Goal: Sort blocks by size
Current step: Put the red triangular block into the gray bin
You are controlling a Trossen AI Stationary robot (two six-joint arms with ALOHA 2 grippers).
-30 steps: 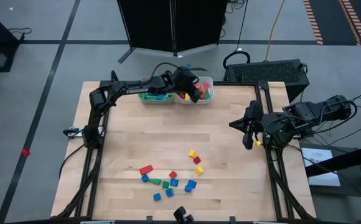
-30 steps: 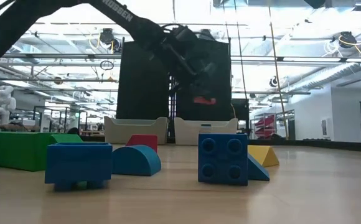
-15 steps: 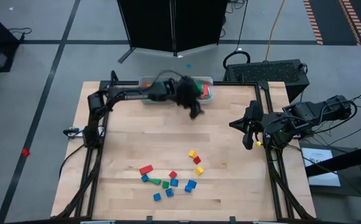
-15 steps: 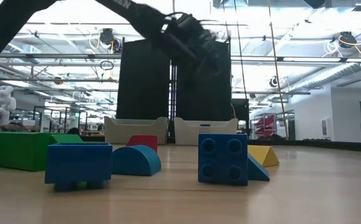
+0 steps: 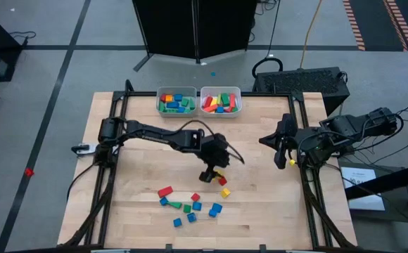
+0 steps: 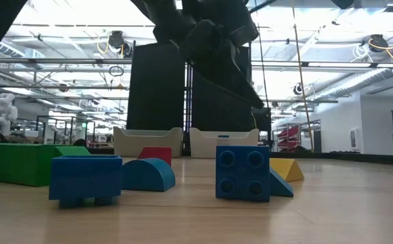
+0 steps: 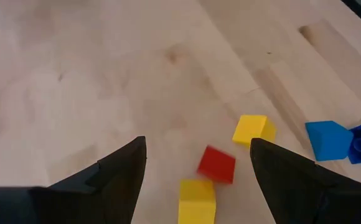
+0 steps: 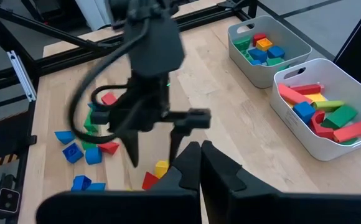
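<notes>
1. The left gripper point(image 5: 211, 173) hangs over the lower centre of the high view, fingers spread wide and empty, above a small cluster of loose blocks point(image 5: 193, 204) on the wooden table point(image 5: 141, 154).

2. In the left wrist view, a red cube point(image 7: 216, 165) and two yellow cubes point(image 7: 253, 129) lie on bare wood between the open fingers point(image 7: 115, 171), with a blue piece point(image 7: 345, 140) off toward the right edge of that frame.

3. The remaining blocks lie near the bottom centre of the high view: red, blue, green and yellow pieces, close together but mostly apart from one another.

4. At the top of the high view, two pale bins stand side by side; the left bin point(image 5: 159, 105) holds small cubes, the right bin point(image 5: 238, 92) longer bars.

5. The blocks look like hard plastic: light, rigid, smooth-faced, likely to skid if nudged. A square pinch on two flat opposite faces seems the soundest hold.

6. The left arm point(image 5: 158, 134) reaches from the left edge of the table across to centre, its wrist slanting down.

7. The right gripper point(image 5: 277, 145) waits at the right side of the table with its fingers pressed together, well apart from the blocks.
</notes>
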